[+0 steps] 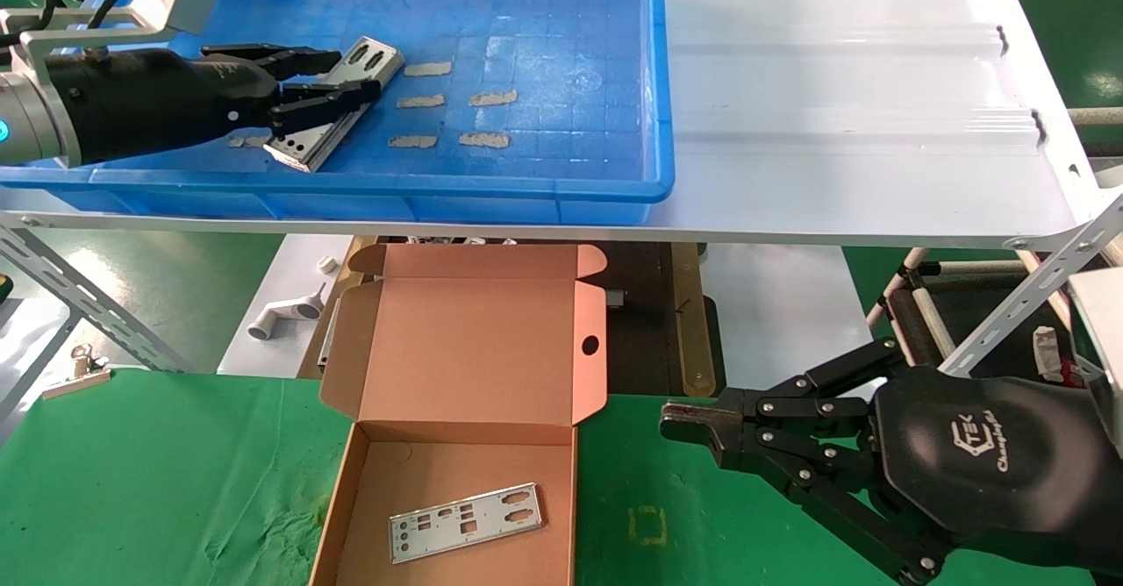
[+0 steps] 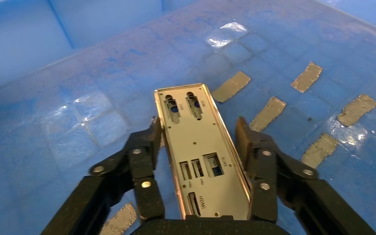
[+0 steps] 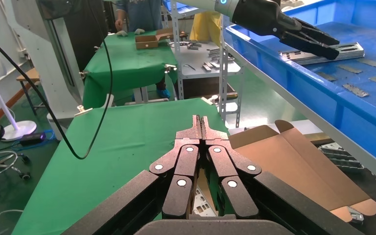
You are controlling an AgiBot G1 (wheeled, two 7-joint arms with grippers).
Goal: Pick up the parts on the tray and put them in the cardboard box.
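A silver punched plate (image 1: 329,117) lies slanted on the floor of the blue tray (image 1: 526,189), at its left side. My left gripper (image 1: 355,75) is open and low in the tray, with one finger on each long side of the plate. In the left wrist view the plate (image 2: 200,147) lies between the fingers (image 2: 149,142); one finger touches an edge and the other stands a little apart. The cardboard box (image 1: 456,468) lies open on the green table below, with one plate (image 1: 465,523) flat inside. My right gripper (image 1: 671,419) is shut and empty, to the right of the box.
Several tan tape strips (image 1: 427,68) are stuck to the tray floor to the right of the plate. The white ribbed shelf (image 1: 833,86) carries the tray. The box lid (image 1: 474,349) stands open toward the shelf. A white pipe fitting (image 1: 285,310) lies under the shelf.
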